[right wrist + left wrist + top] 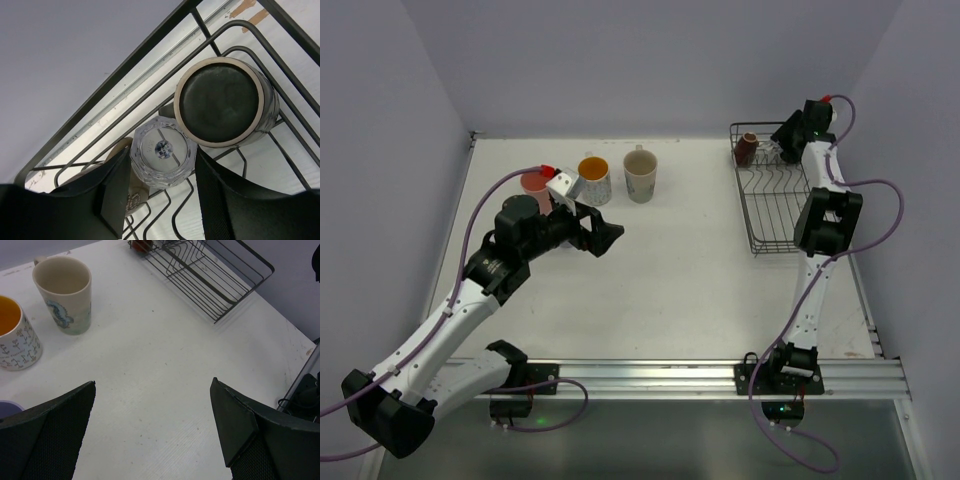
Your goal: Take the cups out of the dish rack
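The black wire dish rack (745,200) stands at the back right; it also shows in the left wrist view (215,285) and the right wrist view (115,75). My right gripper (786,143) is at the rack's far end, its fingers closed against both sides of an upturned clear glass (162,155). An upturned dark brown mug (222,102) stands right beside the glass. Another mug (131,197) lies partly hidden under my left finger. A brown mug (747,150) shows in the rack's far left corner. My left gripper (605,235) (152,385) is open and empty above the table.
On the table at the back left stand a salmon-red tumbler (534,184), a white dotted mug with orange inside (594,180) (15,337) and a cream mug (640,172) (62,292). Walls close the back and sides. A metal rail (670,378) runs along the near edge.
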Motion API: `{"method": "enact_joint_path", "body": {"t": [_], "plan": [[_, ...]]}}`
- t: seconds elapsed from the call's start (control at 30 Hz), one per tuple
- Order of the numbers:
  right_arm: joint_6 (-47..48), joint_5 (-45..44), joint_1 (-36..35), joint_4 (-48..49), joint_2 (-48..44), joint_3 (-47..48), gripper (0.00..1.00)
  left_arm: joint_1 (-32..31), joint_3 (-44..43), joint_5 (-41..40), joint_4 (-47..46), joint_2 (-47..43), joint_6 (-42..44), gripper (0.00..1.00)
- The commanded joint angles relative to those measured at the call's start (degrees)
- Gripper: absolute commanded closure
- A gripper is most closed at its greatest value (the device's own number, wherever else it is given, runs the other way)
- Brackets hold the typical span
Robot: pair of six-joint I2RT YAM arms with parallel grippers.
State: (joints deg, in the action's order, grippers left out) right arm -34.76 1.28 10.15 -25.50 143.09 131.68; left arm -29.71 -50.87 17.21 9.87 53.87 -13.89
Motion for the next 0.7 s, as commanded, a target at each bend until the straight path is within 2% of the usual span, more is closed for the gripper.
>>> {"method": "enact_joint_path", "body": {"t": [0.0,0.2,0.5,0.67], "plan": [[0.31,2.24,-0.92,5.43,-5.42,-8.06,0.60,-0.17,-0.10,0.63,-2.05,-0.60,0.53,0.00],[5.58,-1.19,-3.03,17.65,-12.74,-18.10,0.64,-0.17,-0.37,1.07,-2.13,0.62,0.44,0.00],[9.71,-4.44,-3.21,27.32,-22.14,-27.42,0.66,-0.17,-0.98,2.91,-3.27,2.38,-0.79,0.00],[10.42,-4.70,-3.21,28.74,-25.83,-30.07,0.66,-0.17,-1.34,3.53,-4.15,3.70,-1.84,0.00]]}}
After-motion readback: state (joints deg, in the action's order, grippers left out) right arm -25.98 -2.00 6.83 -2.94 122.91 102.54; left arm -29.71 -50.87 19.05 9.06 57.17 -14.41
